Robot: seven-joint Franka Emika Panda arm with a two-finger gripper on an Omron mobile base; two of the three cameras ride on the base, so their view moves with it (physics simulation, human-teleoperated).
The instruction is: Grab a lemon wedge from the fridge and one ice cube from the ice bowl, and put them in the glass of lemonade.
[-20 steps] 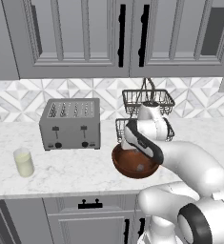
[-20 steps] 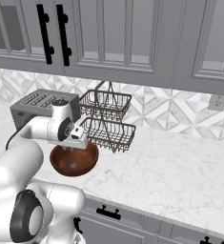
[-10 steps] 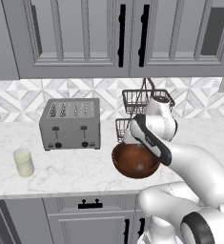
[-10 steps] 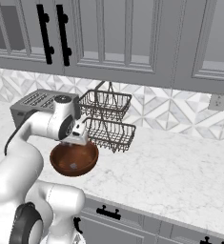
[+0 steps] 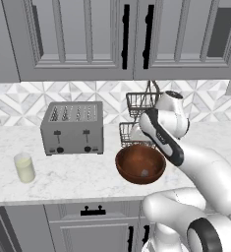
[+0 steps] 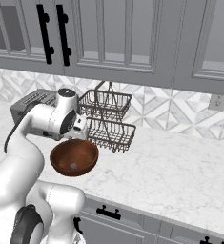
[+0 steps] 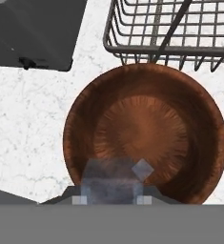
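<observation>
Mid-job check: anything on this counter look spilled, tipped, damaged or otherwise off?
Nothing stands out. The ice bowl sits upright on the counter with one ice cube inside. The glass of lemonade stands upright, with no spill around it. The toaster and wire basket rack look undisturbed.

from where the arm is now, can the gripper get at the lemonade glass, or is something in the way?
Probably yes. The small clear tumbler of pale yellow lemonade stands alone on the white marble counter, left of the grey toaster. The gripper hangs over the reddish-brown bowl, so a leftward sweep passes in front of the toaster.
</observation>
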